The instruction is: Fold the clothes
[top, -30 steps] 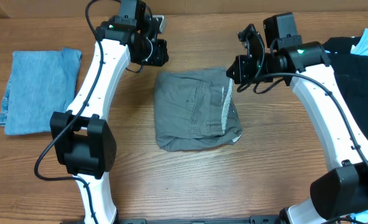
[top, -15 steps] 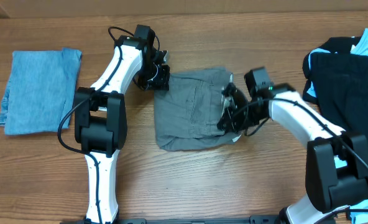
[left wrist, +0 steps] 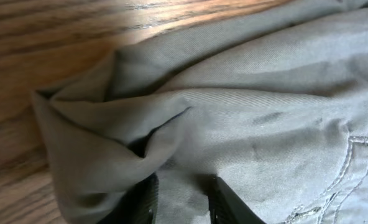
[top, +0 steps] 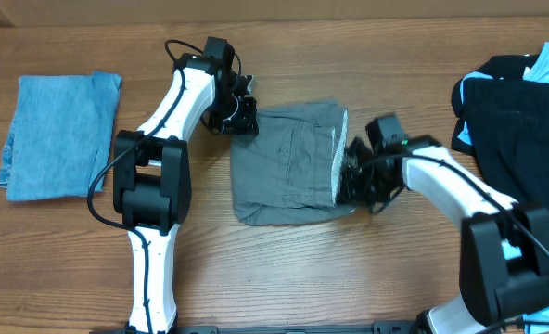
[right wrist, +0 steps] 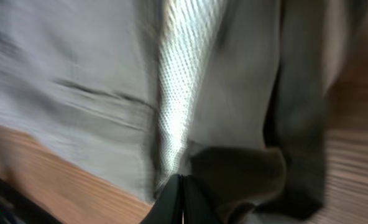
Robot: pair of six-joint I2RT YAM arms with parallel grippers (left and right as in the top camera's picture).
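Two grippers are low at the grey pants, which lie folded into a small block in the middle of the wooden table. The left gripper is at the far left corner. Its fingers stand close, with a gap and no cloth pinched between them. The right gripper is at the right edge, by the white mesh pocket lining. Its fingers are pressed tight together, and I cannot tell if any cloth is caught there.

I think the step is tidying this fold. The mesh pokes out and the edge is lumpy. Next, both sides need a soft pull and a tuck. A folded blue garment lies far left. A black pile waits at the right.
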